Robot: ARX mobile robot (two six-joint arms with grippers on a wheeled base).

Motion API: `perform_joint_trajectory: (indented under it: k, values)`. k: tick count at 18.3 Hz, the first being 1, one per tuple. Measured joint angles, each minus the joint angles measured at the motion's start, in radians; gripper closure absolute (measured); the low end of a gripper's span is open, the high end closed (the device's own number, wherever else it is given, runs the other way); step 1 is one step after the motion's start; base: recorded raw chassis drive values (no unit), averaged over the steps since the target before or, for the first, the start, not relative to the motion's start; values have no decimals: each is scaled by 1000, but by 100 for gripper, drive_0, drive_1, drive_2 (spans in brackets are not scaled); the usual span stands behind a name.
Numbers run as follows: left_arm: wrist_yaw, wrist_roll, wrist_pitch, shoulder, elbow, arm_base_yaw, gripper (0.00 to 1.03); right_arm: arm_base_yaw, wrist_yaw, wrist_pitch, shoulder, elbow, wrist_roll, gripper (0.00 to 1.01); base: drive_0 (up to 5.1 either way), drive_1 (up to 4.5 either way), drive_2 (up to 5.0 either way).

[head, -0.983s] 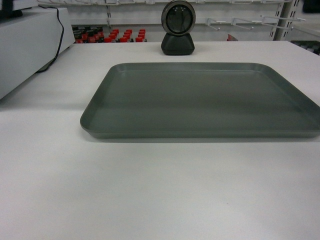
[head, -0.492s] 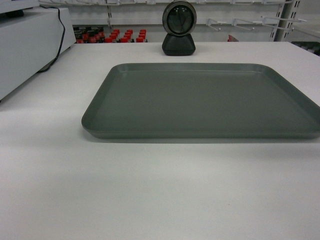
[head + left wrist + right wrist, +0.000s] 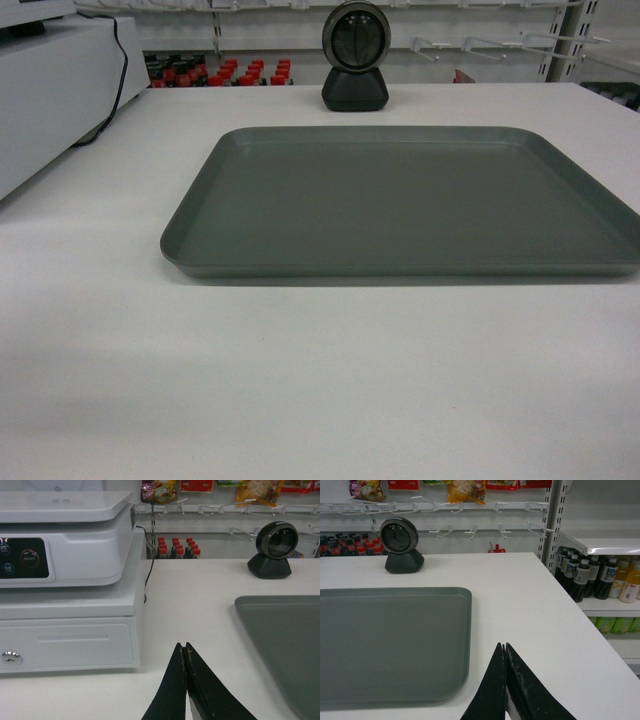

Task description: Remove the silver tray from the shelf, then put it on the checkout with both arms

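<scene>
The silver tray [image 3: 400, 200] is lying before the scanner [image 3: 355, 55]; both clenched, empty grippers [image 3: 185, 647] [image 3: 504, 646] are flanking it, risking nudging it.

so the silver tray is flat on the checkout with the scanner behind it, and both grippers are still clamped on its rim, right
Not quite. The silver tray lies flat on the checkout with the scanner behind it, but the wrist views show the left gripper and right gripper shut and clear of it.

text: none legible | cash register [image 3: 60, 565] button labels: too blurred
</scene>
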Motion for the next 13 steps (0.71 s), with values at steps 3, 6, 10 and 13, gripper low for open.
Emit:
perform_joint_trajectory:
  k: [3, 6, 10, 13]
  values:
    - [7, 1, 0, -81, -85, -5, 101, -85, -72, -11, -83, -64, 0, 99, 0, 0, 0]
    - [7, 2, -24, -166, -143, -5, 101, -84, -77, -46, -163, -117, 0, 99, 0, 0, 0]
    - [8, 2, -76, -268, -196, -4, 101, -84, -77, -103, -267, -163, 0, 99, 0, 0, 0]
    - [7, 2, -130, -350, -229, -4, 101, -84, -77, -160, -346, -184, 0, 99, 0, 0, 0]
